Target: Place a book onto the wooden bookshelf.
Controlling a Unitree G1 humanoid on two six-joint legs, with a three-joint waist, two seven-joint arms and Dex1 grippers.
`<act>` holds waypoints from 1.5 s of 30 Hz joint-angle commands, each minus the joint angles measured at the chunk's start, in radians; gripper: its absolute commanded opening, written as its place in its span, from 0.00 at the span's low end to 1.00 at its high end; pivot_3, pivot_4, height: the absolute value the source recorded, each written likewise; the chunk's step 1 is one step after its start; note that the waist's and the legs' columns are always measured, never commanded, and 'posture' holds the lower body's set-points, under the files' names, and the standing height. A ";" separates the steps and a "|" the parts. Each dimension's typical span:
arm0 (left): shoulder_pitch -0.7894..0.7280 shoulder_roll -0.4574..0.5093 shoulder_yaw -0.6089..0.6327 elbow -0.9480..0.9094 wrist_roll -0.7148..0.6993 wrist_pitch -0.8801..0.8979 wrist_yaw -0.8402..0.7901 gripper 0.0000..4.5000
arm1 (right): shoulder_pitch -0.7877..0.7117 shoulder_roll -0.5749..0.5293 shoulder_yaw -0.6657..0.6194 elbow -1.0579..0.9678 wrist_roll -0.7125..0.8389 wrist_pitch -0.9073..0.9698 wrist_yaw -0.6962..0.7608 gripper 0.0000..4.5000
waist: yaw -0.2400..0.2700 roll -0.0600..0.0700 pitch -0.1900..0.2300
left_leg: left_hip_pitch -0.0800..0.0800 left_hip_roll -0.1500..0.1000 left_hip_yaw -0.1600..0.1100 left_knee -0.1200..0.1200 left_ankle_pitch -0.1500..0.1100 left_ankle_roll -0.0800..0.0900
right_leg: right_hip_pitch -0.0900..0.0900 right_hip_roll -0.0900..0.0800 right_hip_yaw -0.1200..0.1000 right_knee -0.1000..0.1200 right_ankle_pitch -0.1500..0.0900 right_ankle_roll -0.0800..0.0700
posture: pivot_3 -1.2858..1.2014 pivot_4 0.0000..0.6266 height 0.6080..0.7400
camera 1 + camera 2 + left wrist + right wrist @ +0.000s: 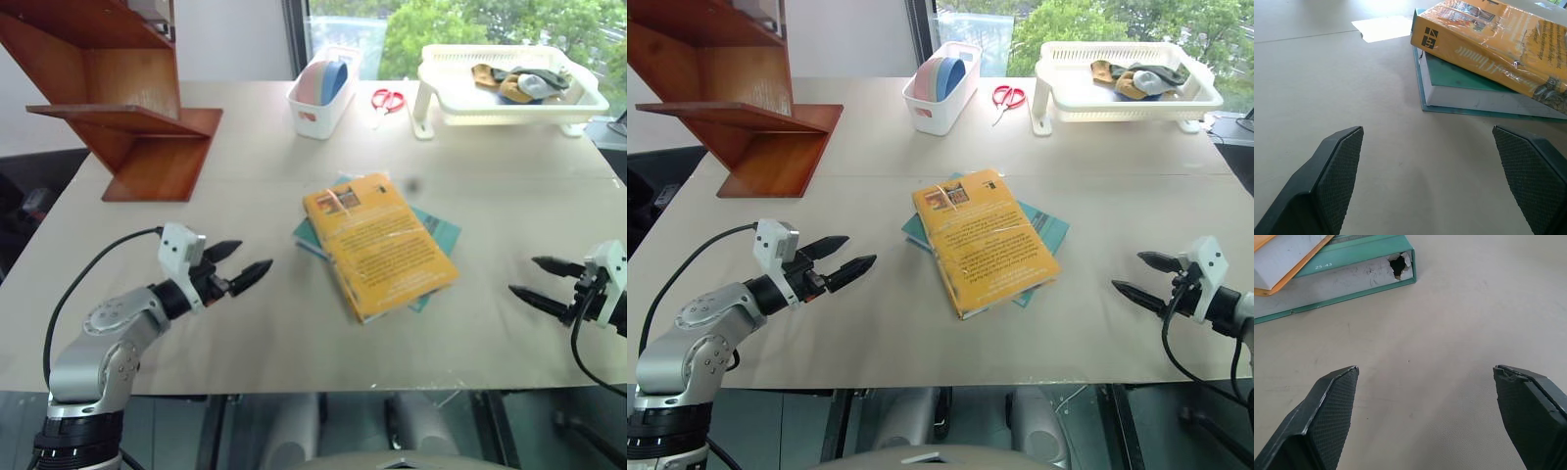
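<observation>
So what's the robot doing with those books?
Nothing is held yet. The orange-yellow book lies on top of a teal book in the middle of the table. The left gripper and right gripper are both open, one on each side of the books. The wooden bookshelf stands at the far left corner.

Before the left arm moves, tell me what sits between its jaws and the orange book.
Nothing visible. Bare table lies between the open left gripper and the book, which rests on a teal book.
</observation>
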 commanded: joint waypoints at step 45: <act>-0.084 0.528 0.312 0.093 -0.270 0.188 -0.563 0.98 | -0.384 0.225 0.115 0.123 -0.016 0.064 -0.184 1.00 | -0.006 -0.002 0.003 | -0.002 0.000 0.003 -0.013 -0.001 0.001 | -0.004 -0.001 0.002 -0.010 0.000 0.000 | 0.52 0.24 1.00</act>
